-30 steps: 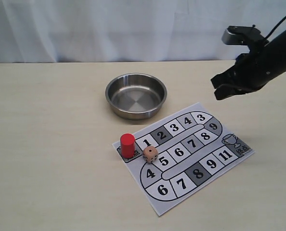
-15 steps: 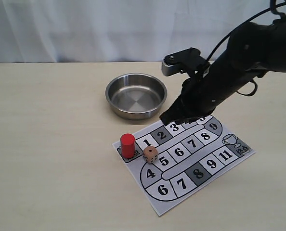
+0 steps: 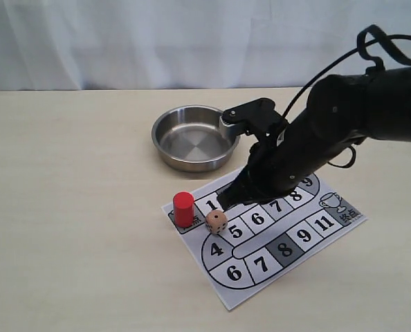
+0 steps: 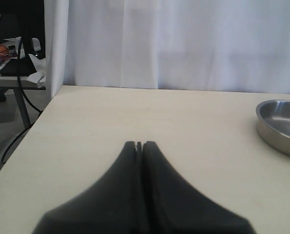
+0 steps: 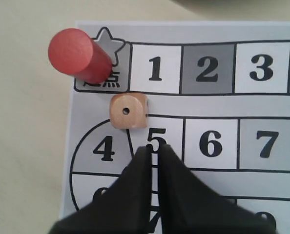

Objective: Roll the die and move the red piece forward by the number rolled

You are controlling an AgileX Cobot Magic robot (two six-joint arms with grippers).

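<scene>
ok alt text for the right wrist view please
The closed right gripper hovers over square 5 of a numbered paper game board, just short of a tan die showing one pip. A red piece stands on the star-marked start square beside square 1.

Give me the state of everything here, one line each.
board, flat on the table.
die, at rest on the board, one pip up.
red piece, upright on the star square.
bowl, upright, empty.
left gripper, shut, empty.
right gripper, shut, empty.
</scene>
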